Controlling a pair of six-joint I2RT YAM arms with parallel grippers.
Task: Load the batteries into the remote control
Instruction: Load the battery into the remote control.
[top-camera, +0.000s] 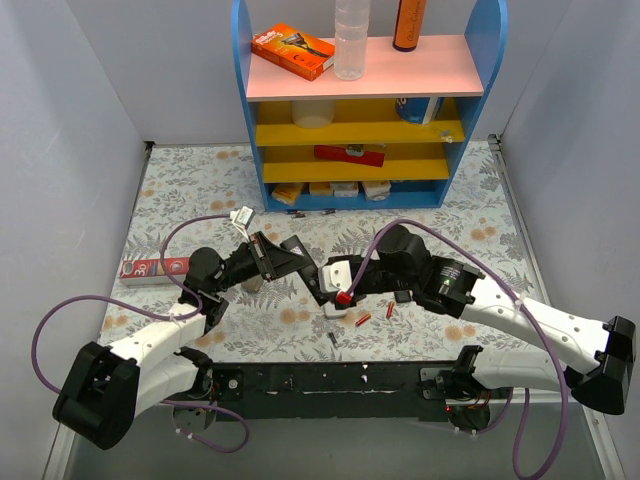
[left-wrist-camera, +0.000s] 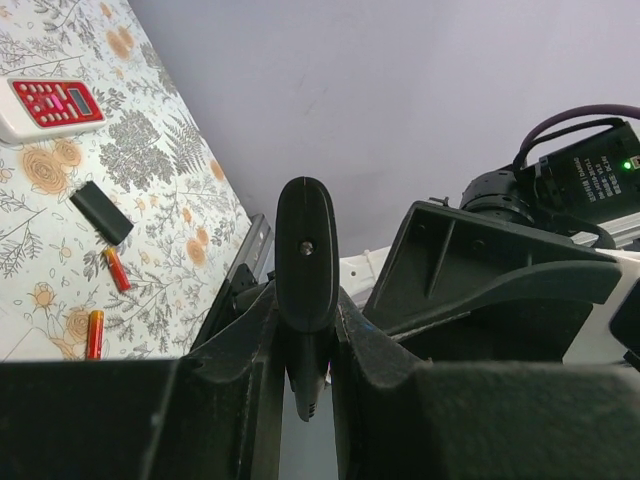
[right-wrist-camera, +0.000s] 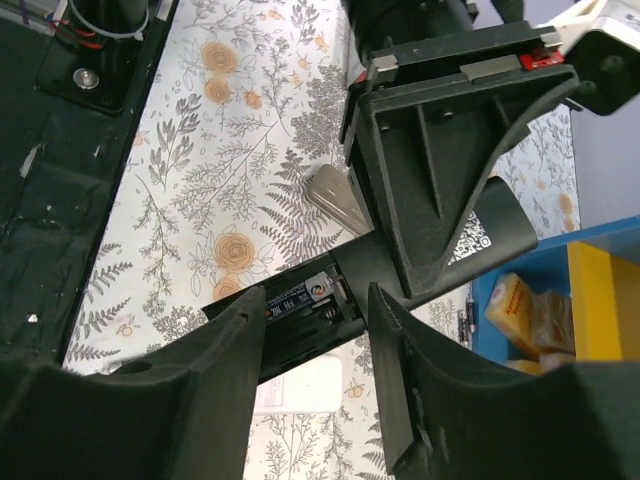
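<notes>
Remote control, a black oblong one, is held up off the floral table, out in front of the blue shelf unit. Its battery bay is open and faces the right wrist camera; something labelled sits inside the bay, but it is too small to read.

The left gripper is clamped tight on one end of the remote control, a finger pressed to each broad face. The right gripper hangs over the open bay with its jaws about halfway apart and nothing between them.

Two red-orange batteries lie loose on the table, farther from the shelf unit than the remote control, towards the arm bases. A small black cover lies beside them. The white remote with red buttons lies flat on the table between the cover and the shelf unit.
</notes>
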